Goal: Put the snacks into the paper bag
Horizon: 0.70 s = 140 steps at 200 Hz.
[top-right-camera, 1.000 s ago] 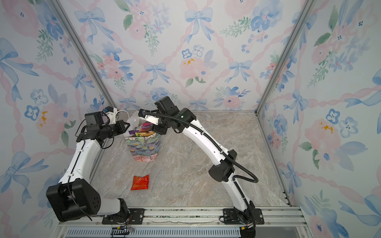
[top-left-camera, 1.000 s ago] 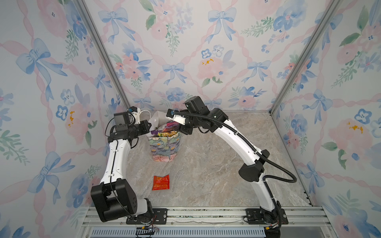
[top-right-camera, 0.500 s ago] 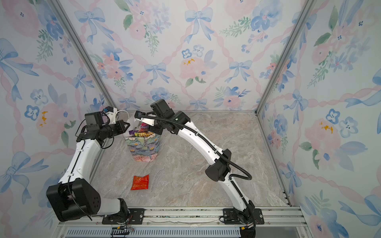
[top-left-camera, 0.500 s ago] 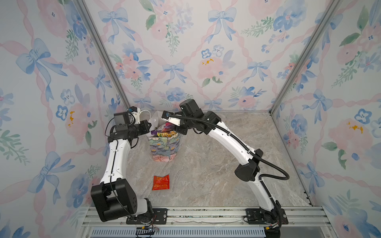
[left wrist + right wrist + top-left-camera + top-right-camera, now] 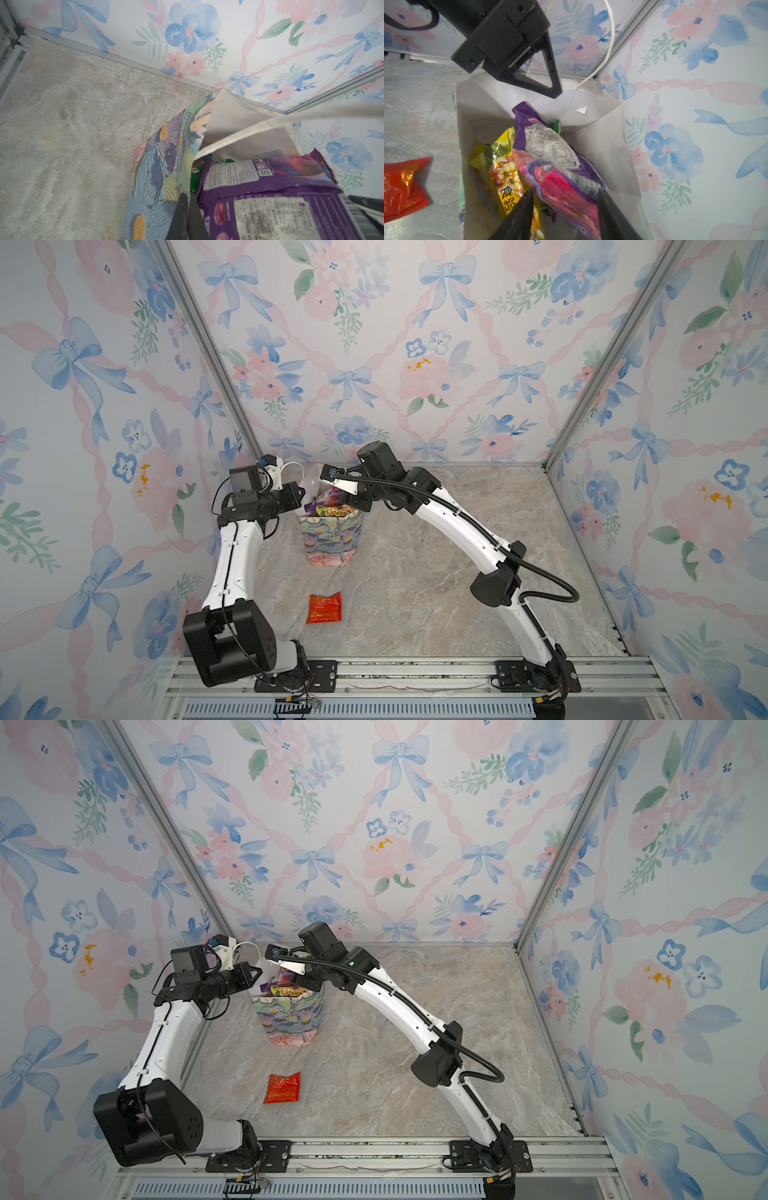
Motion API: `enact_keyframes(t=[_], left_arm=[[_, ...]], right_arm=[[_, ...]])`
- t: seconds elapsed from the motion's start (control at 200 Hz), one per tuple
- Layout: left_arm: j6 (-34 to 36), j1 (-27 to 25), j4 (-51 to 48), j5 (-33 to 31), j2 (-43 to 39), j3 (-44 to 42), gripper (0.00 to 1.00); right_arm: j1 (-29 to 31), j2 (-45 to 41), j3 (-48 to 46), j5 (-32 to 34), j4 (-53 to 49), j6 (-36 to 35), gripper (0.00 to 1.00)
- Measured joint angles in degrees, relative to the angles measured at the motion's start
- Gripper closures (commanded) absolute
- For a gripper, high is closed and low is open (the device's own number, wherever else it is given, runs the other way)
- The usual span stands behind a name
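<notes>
my left jaws clamping shut on the rim of the paper bag (image 5: 330, 539), bag standing upright on the bench (image 5: 415, 593), my right jaws hanging apart astride a purple packet (image 5: 550, 149) in its mouth, red packet (image 5: 325, 608) lying on the bench in front

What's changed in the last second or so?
The right hand shifted left across the mouth of the paper bag, above the purple packet. The left hand still pinches the bag's rim; the bag and the red packet on the table stayed put.
</notes>
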Motion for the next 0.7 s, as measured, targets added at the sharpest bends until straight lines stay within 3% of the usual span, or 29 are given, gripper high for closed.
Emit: enact_keyframes(t=[0.17, 0.365, 0.7], left_arm=[[0.0, 0.0, 0.0, 0.0, 0.0, 0.0, 1.00], [0.0, 0.0, 0.0, 0.0, 0.0, 0.0, 1.00], [0.0, 0.0, 0.0, 0.4, 0.0, 0.0, 1.00]], right_arm=[[0.7, 0.6, 0.0, 0.5, 0.9, -0.6, 0.45], [0.9, 0.9, 0.0, 1.2, 2.7, -0.8, 0.71], [1.7, 1.4, 0.0, 3.4, 3.3, -1.0, 1.00]])
